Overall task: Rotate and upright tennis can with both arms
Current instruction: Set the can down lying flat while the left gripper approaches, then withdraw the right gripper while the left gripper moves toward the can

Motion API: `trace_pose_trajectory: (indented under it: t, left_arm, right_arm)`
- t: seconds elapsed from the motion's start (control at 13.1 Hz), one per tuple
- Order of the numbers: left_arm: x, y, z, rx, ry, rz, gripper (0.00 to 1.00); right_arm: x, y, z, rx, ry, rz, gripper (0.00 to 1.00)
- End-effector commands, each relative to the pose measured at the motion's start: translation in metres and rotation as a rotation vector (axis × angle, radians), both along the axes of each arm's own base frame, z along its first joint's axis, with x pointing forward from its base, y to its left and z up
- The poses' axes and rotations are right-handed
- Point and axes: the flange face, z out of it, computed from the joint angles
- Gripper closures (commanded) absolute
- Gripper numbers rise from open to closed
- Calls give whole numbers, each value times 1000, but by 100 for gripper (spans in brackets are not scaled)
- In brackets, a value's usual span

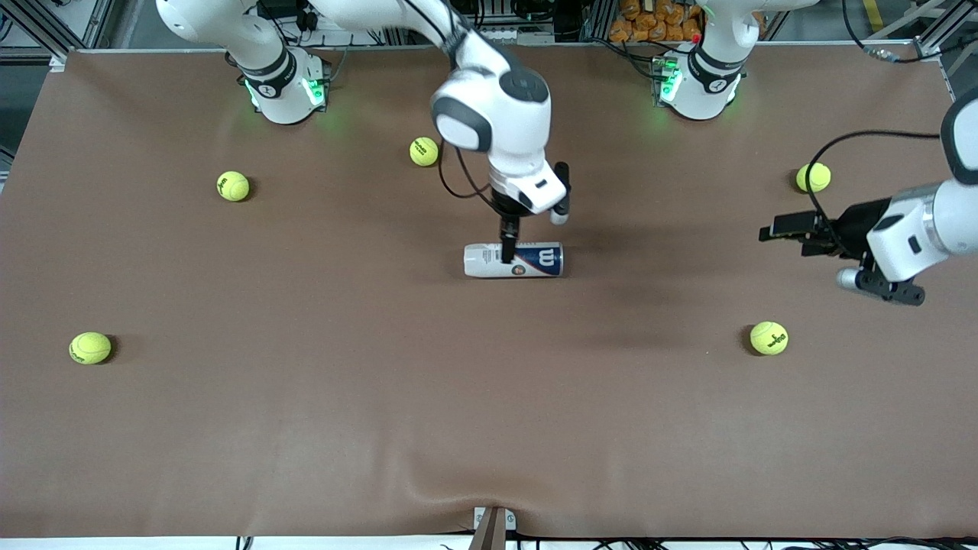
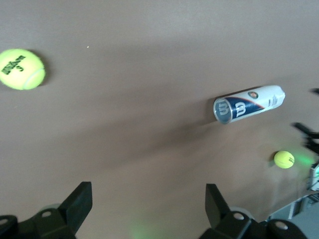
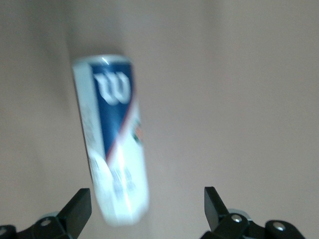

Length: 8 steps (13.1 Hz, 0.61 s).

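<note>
The tennis can (image 1: 513, 260) lies on its side in the middle of the table, its navy "W" end toward the left arm's end. My right gripper (image 1: 510, 246) hangs right over it, open. In the right wrist view the tennis can (image 3: 112, 139) runs away from the right gripper (image 3: 147, 199), its white end lying between the wide-spread fingers, nearer one of them. My left gripper (image 1: 783, 233) waits open and holds nothing, over the table at the left arm's end. The left wrist view shows the left gripper (image 2: 148, 196) over bare mat and the tennis can (image 2: 249, 103) some way off.
Several yellow-green tennis balls lie scattered on the brown mat (image 1: 306, 428). One ball (image 1: 424, 151) is near the right arm's elbow. Two balls (image 1: 813, 177) (image 1: 769, 338) lie close to the left gripper. Two more (image 1: 233, 186) (image 1: 90, 347) lie toward the right arm's end.
</note>
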Motion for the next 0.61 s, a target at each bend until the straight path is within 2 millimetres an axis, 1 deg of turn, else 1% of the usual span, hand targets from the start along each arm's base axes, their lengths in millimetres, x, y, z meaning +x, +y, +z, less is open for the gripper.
trace_pose_trajectory:
  t: [0.0, 0.08, 0.15, 0.23, 0.31, 0.38, 0.46, 0.53]
  left_arm:
    - [6, -6, -9, -65, 3, 9, 0]
    - [7, -9, -20, -92, 23, 17, 0]
    - [10, -13, -36, -134, 52, 33, 0]
    - [8, -18, -53, -182, 78, 54, 0]
    - [2, -21, -72, -237, 89, 66, 0]
    - [-5, -24, -92, -279, 65, 57, 0]
    - [-14, -27, -115, -299, 44, 61, 0]
    - [-23, -33, -132, -330, 40, 90, 0]
  right_arm:
    - [57, -84, 95, 27, 62, -196, 0]
    - [84, -127, 126, 23, 84, -286, 0]
    - [97, -164, 155, 1, 90, -357, 0]
    - [104, -197, 181, -3, 83, -419, 0]
    - [118, -236, 197, 4, 64, -496, 0]
    - [124, -275, 221, 9, 40, -560, 0]
    - [128, -317, 242, 15, 26, -631, 0]
    - [128, -354, 258, 12, 23, -710, 0]
